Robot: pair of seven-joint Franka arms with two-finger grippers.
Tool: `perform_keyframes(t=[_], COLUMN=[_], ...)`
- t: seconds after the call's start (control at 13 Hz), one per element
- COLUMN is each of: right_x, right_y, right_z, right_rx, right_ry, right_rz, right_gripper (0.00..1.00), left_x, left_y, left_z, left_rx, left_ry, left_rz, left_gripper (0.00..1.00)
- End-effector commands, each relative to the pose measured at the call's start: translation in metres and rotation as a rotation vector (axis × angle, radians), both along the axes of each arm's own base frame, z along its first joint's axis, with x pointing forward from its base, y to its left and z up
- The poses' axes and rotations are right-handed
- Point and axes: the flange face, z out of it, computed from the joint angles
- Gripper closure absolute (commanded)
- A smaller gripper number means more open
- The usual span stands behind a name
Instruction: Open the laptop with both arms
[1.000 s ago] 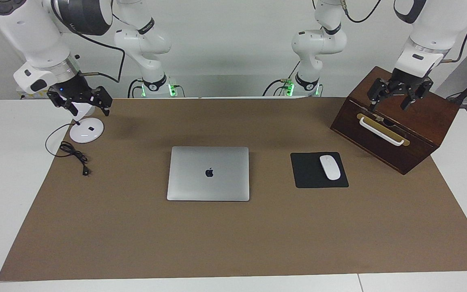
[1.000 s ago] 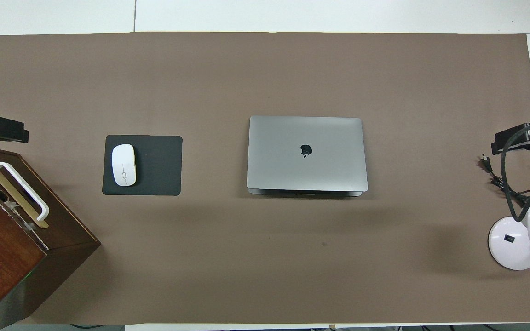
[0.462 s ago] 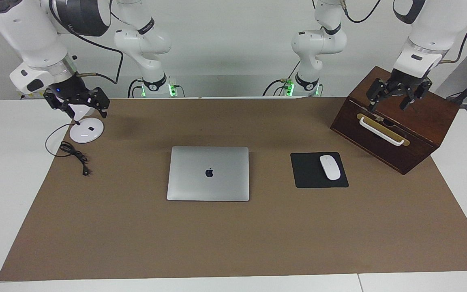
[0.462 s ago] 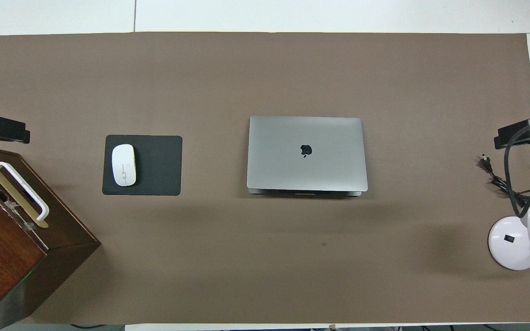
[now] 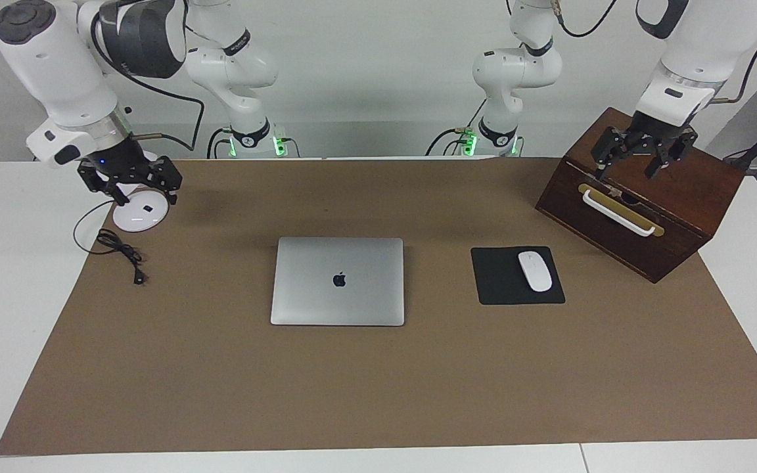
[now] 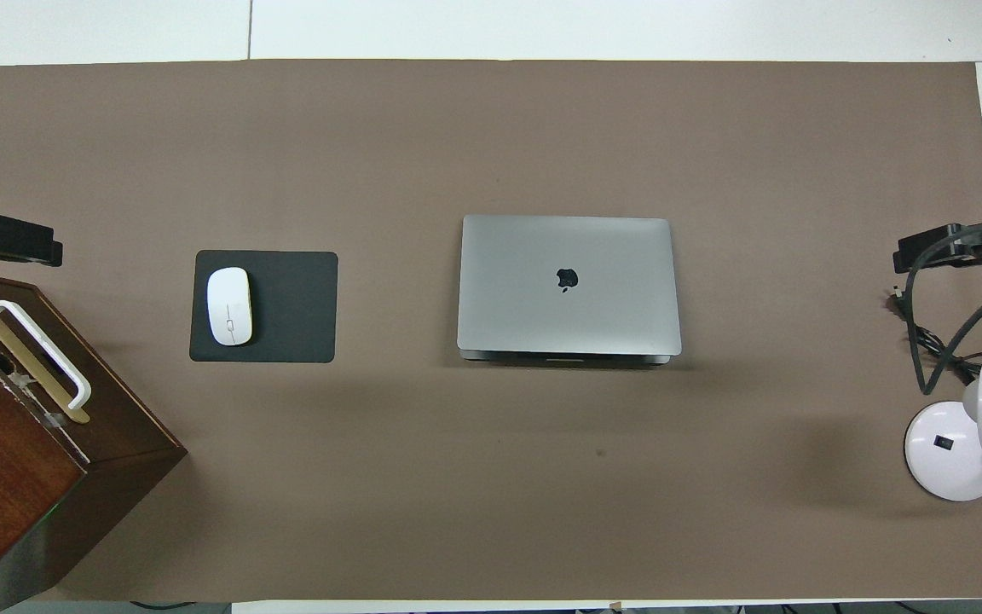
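The laptop (image 5: 338,281) (image 6: 568,286) lies shut and flat in the middle of the brown mat, its dark apple logo facing up. My left gripper (image 5: 625,172) (image 6: 9,240) hangs open over the wooden box at the left arm's end of the table, holding nothing. At the right arm's end, my right gripper (image 5: 145,196) (image 6: 938,249) hovers open near the black cable, also with nothing in it. Both grippers are well away from the laptop.
A black mouse pad (image 5: 503,289) with a white mouse (image 5: 535,270) lies beside the laptop, toward the left arm's end. The wooden box (image 5: 681,197) has a white handle. A white lamp base (image 5: 138,213) and a black cable (image 5: 119,249) sit at the right arm's end.
My right gripper has dropped a little and shifted slightly toward the laptop. The left gripper has edged a little toward the middle over the box. The laptop has not moved.
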Motion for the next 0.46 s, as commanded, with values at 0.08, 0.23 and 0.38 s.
perform_keyframes(t=[0.08,0.23,0.38], right_x=[-0.017,-0.017,-0.017], right_y=[-0.002,0.000,0.001], right_z=[-0.018,-0.024,-0.037], right_rx=[0.017,0.023,0.043], right_ry=[-0.049,-0.042,-0.058], right_rz=[0.019,0.015,0.006], right_gripper=[0.00,0.00,0.00], left_x=[-0.006,-0.008,-0.011], left_y=[-0.006,-0.011,-0.026], left_z=[-0.001,-0.006,-0.010], left_rx=[-0.012,-0.012,-0.017], left_ry=[-0.001,0.005,-0.004], left_rz=[0.009,0.025,0.062], left_gripper=[0.00,0.00,0.19])
